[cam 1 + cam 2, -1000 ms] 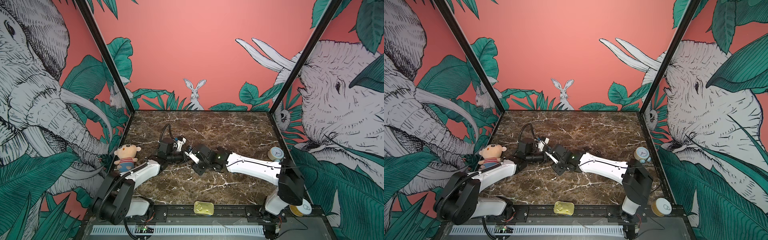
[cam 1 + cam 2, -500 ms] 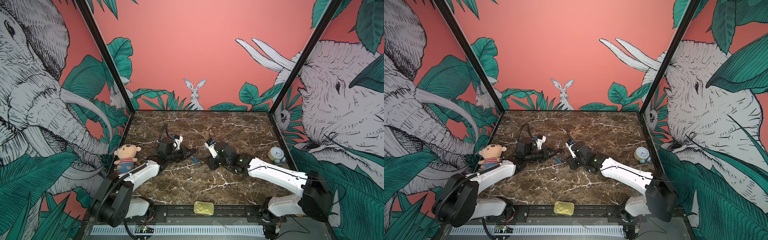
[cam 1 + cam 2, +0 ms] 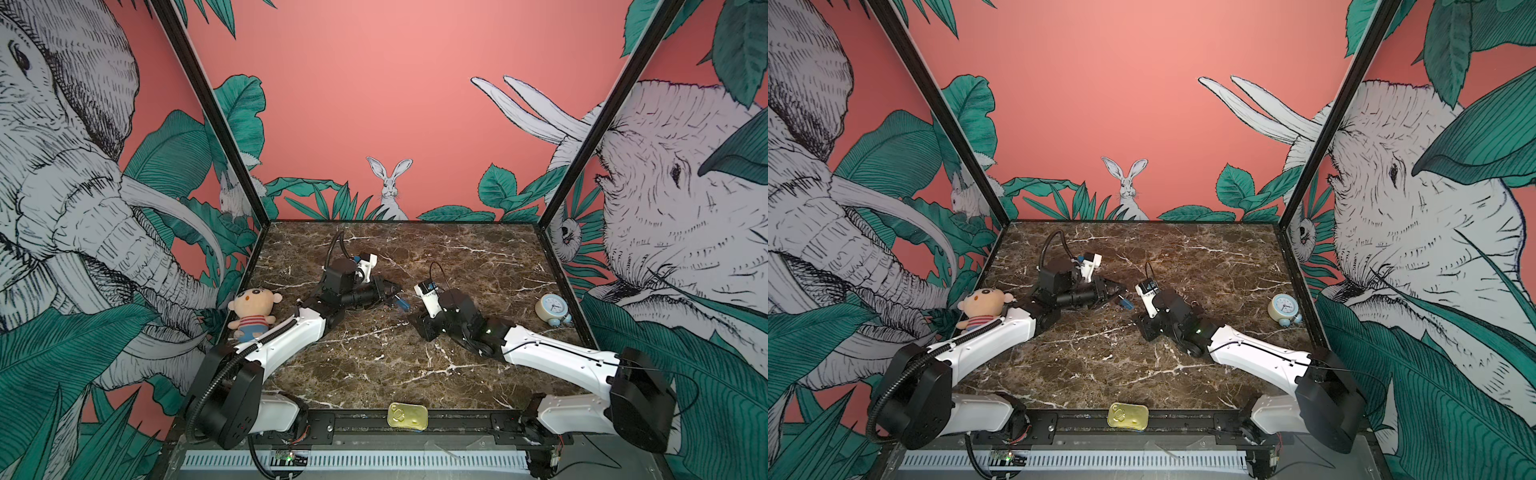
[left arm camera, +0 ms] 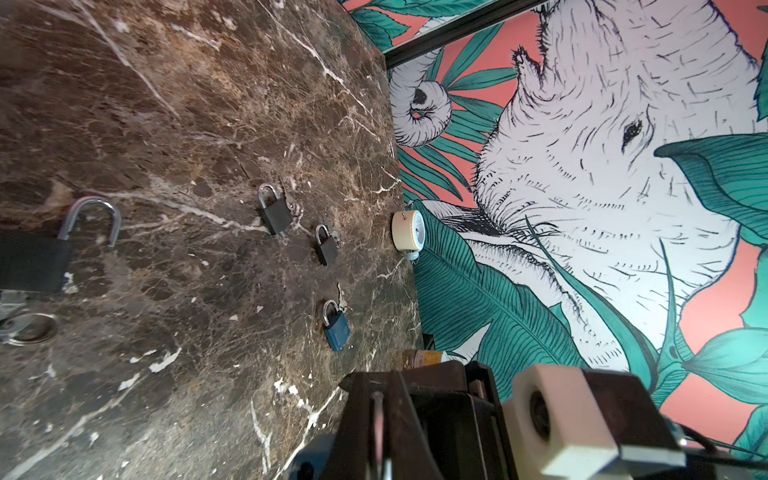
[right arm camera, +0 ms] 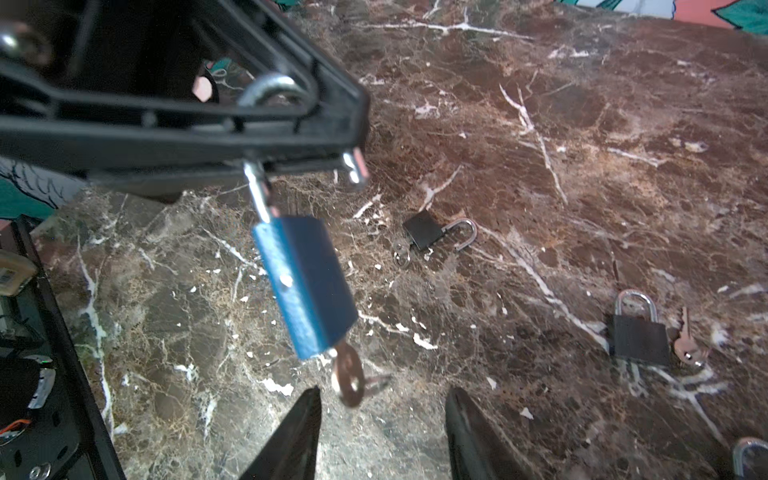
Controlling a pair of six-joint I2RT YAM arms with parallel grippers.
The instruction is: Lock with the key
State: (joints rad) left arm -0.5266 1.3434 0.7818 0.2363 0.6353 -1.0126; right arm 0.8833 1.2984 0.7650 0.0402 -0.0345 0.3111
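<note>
**Right arm lines up on the key of a dangling blue padlock**

In both top views the left gripper (image 3: 390,288), clenched on the shackle, holds the blue padlock (image 3: 402,305) above the marble table (image 3: 374,365) left of centre. The right gripper (image 3: 417,322) sits just to its right, and the alarm clock (image 3: 550,307) stands well apart at the right edge. The left wrist view shows spare padlocks (image 4: 274,214) lying on the table, apart from one another. In the right wrist view the key (image 5: 349,378) sits in the keyhole at the body's lower end, blurred. It is just ahead of the right gripper's parted fingers (image 5: 299,432), which grasp nothing. The shackle's free end (image 5: 355,168) stands out of the body. The fingers would do best to close on the flat faces of the key's head once it hangs quiet. They should then turn about the key's own axis without tugging, since the lock looks free to swing.
</note>
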